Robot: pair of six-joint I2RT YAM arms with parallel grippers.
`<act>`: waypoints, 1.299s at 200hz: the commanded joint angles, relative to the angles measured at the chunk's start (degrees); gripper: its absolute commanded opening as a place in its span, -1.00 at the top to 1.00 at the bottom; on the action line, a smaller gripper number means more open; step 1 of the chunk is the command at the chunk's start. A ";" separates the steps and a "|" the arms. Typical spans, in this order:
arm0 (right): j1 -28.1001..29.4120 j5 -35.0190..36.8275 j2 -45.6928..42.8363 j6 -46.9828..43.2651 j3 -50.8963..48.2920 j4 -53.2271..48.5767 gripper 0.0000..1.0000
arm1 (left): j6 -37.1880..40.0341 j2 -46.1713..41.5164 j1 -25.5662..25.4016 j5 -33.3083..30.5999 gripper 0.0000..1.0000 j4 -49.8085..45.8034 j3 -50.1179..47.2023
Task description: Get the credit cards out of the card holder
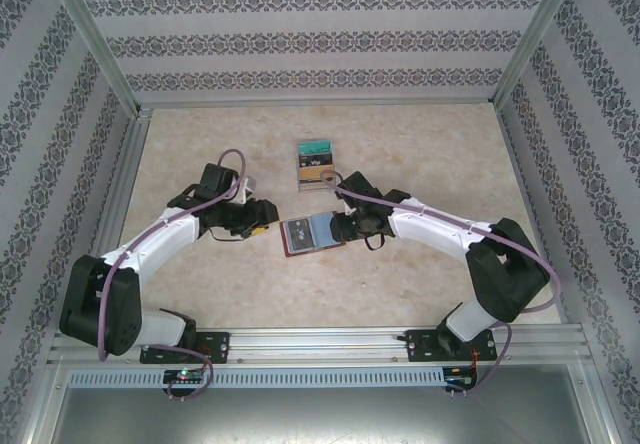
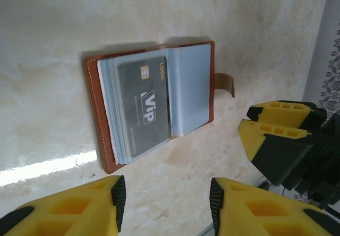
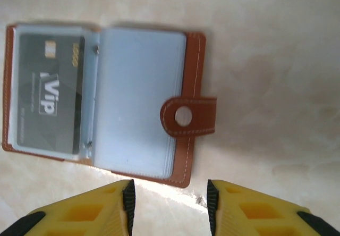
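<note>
The brown card holder (image 1: 312, 234) lies open on the table between my two grippers, its blue-grey sleeve pages (image 3: 138, 100) facing up. A dark grey credit card marked "Vip" (image 2: 143, 108) (image 3: 50, 100) sits in the sleeve of one page. The snap tab (image 3: 186, 116) sticks out past the edge of the opposite page. My left gripper (image 2: 167, 204) (image 1: 268, 219) hovers just left of the holder, open, with bare table between its pads. My right gripper (image 3: 170, 207) (image 1: 340, 226) stands at the holder's right edge, open and empty; its yellow fingers (image 2: 276, 135) appear in the left wrist view.
A small stepped stack with a teal top (image 1: 317, 164) lies on the table just behind the holder. Patterned walls and metal rails (image 1: 120, 174) enclose the table on three sides.
</note>
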 commanded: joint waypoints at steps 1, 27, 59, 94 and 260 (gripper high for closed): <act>-0.53 -5.28 2.12 2.07 -0.92 3.09 0.12 | -3.78 0.38 -2.24 -4.29 0.07 3.38 -1.81; -0.64 -6.39 4.11 2.35 -1.66 5.49 0.11 | -6.04 0.35 -3.59 -6.38 0.13 4.16 -2.93; -0.64 -6.48 6.85 1.74 -0.79 5.94 0.17 | -8.64 1.61 -5.37 -6.97 0.24 7.60 -4.67; -0.27 -6.67 8.35 2.06 -1.21 7.06 0.29 | -9.58 4.44 -6.44 -6.92 0.29 10.23 -5.35; 0.79 -12.50 5.64 5.93 4.30 8.51 0.39 | -9.78 13.70 -7.74 -4.96 0.62 15.81 -1.78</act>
